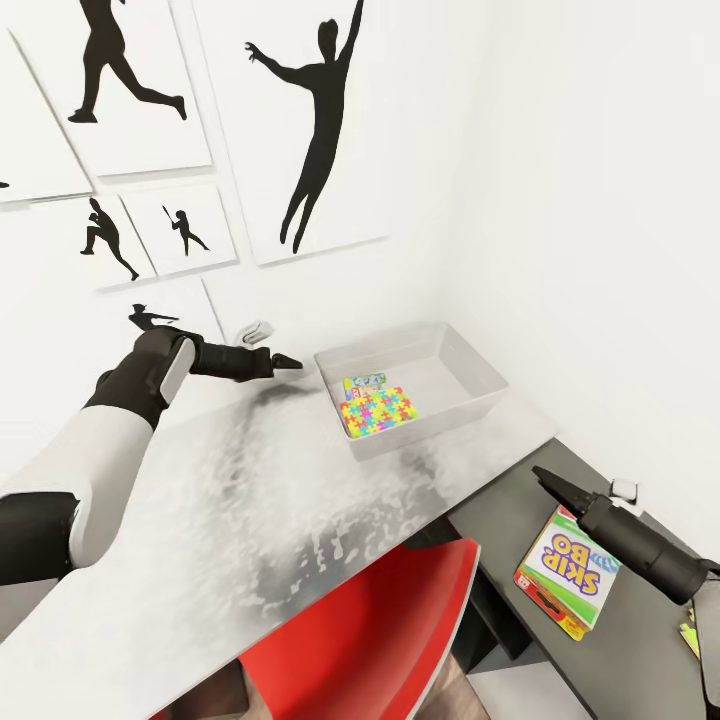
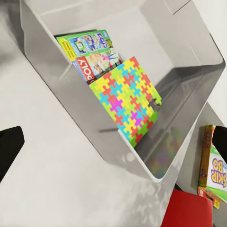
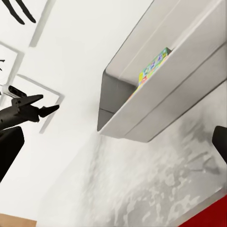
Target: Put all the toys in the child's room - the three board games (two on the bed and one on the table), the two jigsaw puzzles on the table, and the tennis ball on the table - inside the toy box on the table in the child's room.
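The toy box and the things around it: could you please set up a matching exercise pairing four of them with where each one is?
Things:
1. jigsaw puzzle
2. Skip-Bo box
3. left hand
4. red chair

Places:
A. on the dark grey part of the table, beside the right hand
B. below the pale table edge
C. inside the toy box, on top of other game boxes
D. above the pale top, just outside the toy box's near end

Pairs: 1-C, 2-A, 3-D, 4-B
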`<state>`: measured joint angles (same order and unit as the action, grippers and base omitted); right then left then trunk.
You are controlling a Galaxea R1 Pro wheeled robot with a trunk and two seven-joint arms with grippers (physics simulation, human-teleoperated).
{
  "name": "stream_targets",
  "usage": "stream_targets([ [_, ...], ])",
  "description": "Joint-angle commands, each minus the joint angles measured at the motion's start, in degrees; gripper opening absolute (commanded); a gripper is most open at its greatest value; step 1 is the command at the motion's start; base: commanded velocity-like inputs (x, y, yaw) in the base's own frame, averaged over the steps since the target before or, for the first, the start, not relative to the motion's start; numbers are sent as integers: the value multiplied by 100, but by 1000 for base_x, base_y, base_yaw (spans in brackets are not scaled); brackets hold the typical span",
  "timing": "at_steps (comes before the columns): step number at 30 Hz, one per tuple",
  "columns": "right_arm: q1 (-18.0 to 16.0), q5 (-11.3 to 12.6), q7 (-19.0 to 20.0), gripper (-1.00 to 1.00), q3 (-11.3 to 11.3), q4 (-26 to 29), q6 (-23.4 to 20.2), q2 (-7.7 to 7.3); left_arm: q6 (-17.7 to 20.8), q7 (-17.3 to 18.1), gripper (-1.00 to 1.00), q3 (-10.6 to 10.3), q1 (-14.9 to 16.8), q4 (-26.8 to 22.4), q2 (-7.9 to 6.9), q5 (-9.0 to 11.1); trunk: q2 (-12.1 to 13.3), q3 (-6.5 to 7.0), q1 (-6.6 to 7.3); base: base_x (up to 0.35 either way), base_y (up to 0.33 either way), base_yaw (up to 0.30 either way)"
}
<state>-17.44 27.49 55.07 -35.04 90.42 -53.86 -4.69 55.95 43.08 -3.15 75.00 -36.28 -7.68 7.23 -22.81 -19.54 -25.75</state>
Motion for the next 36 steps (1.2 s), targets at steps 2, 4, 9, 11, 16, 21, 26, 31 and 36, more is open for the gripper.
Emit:
stream_targets([
  [2,-5,-6,-22,100,3,5,-17,6,38,-30,100,-32,3,-2,-6,59,-10,-10,-3,0,0,0],
  [4,-5,-7,-374,100,72,20,-13,28,41,-41,100,-33,4,-2,29,53,-10,-10,-3,0,0,0],
  [9,-100,-1,-1423,100,780,70,-116,44,47,-283,100,-15,5,-2,228,30,-10,-10,-3,0,0,0],
  [11,-540,16,-2140,100,1126,80,-366,66,47,-665,100,5,6,-2,370,37,-10,-10,-3,0,0,0],
  [16,-1422,69,-3267,100,1544,34,-614,86,57,-1267,100,35,23,-2,574,54,-10,-10,-3,0,0,0],
  [21,-1836,88,-3888,100,1852,-29,-614,90,53,-1458,100,125,30,-2,637,56,-10,-10,-3,0,0,0],
  [26,-1957,95,-4113,100,1976,-119,-614,61,31,-1517,100,187,37,-2,651,53,-10,-10,-3,0,0,0],
  [31,-2533,76,-4369,100,2040,-583,-614,85,51,-1525,100,200,85,-28,666,55,-10,-10,-3,0,0,0],
  [36,-3555,72,-4799,100,2493,-1715,-614,98,69,-1777,100,258,136,-36,667,55,-10,-10,-3,0,0,0],
])
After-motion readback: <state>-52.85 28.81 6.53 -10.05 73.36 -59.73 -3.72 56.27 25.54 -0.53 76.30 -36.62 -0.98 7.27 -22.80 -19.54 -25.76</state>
